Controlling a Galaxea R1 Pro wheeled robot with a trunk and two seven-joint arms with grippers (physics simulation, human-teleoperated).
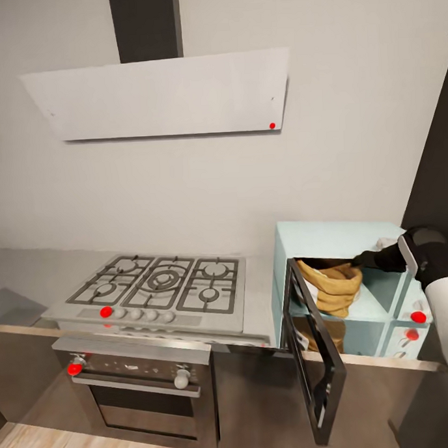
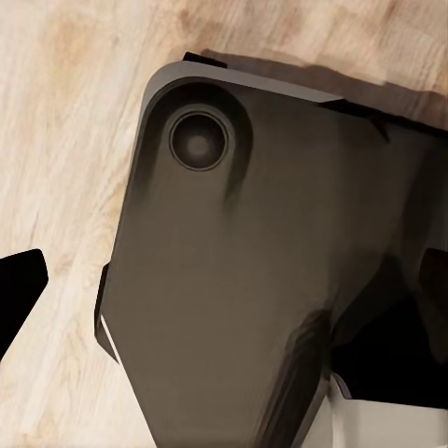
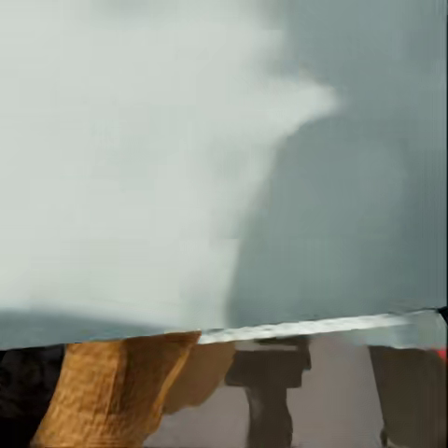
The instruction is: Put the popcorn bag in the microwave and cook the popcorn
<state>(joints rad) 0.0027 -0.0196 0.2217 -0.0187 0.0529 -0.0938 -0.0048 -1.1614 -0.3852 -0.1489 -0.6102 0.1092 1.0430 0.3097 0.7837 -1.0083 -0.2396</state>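
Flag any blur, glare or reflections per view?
Head view: soft overall, popcorn bag mirrored in the glossy countertop. Right wrist view: pale wall smeared, bag's wrinkles soft. Left wrist view: dark robot base smooth, floor grain blurred.

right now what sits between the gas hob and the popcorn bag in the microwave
In the head view, the microwave's open door swings out between the gas hob and the popcorn bag, along with the microwave's pale-blue left wall.
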